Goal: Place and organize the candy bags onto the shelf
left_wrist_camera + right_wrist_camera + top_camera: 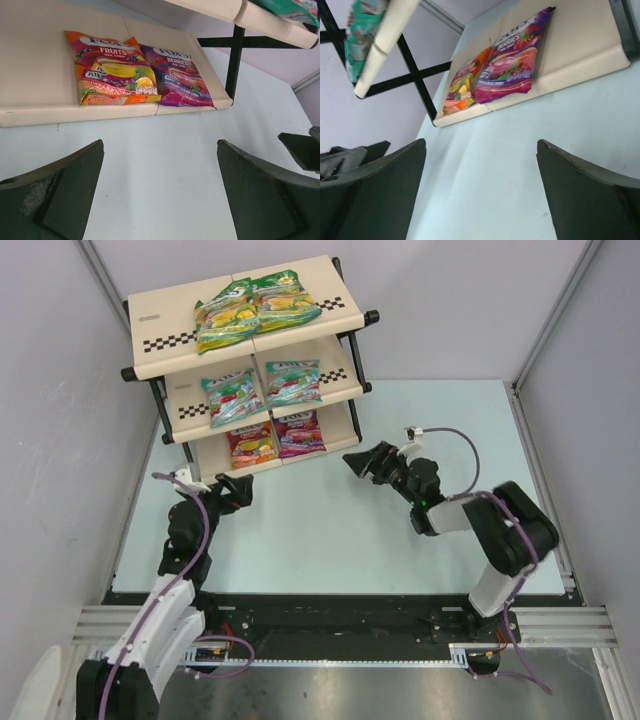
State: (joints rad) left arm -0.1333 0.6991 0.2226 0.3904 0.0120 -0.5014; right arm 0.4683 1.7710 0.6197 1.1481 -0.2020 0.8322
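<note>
Shelf [165, 325]: upper left of the top view, three stepped tiers.
Candy bags [255, 308]: all six shelved, paired by colour so like sits with like; green-yellow top, teal middle, red-orange bag [114, 70] touching purple-pink bag [177, 77] on the lowest tier.
Left tool [236, 490]: released, empty, over the desk [320, 530].
Right tool [362, 462]: released, empty.
Judgement: organizing appears complete.

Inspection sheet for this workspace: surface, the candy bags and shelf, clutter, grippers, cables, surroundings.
Surface: pale blue table, no marks seen.
Job's things: shelf at far left, with six bags paired by tier. Green-yellow bags are on top, teal bags in the middle, and the red-orange bag and purple-pink bag on the bottom.
Clutter: nothing seen.
Grippers: left gripper and right gripper both open and empty, facing the bottom tier.
Cables: purple cable on each arm, clear of the shelf.
Surroundings: grey walls; metal rail at near edge.
</note>
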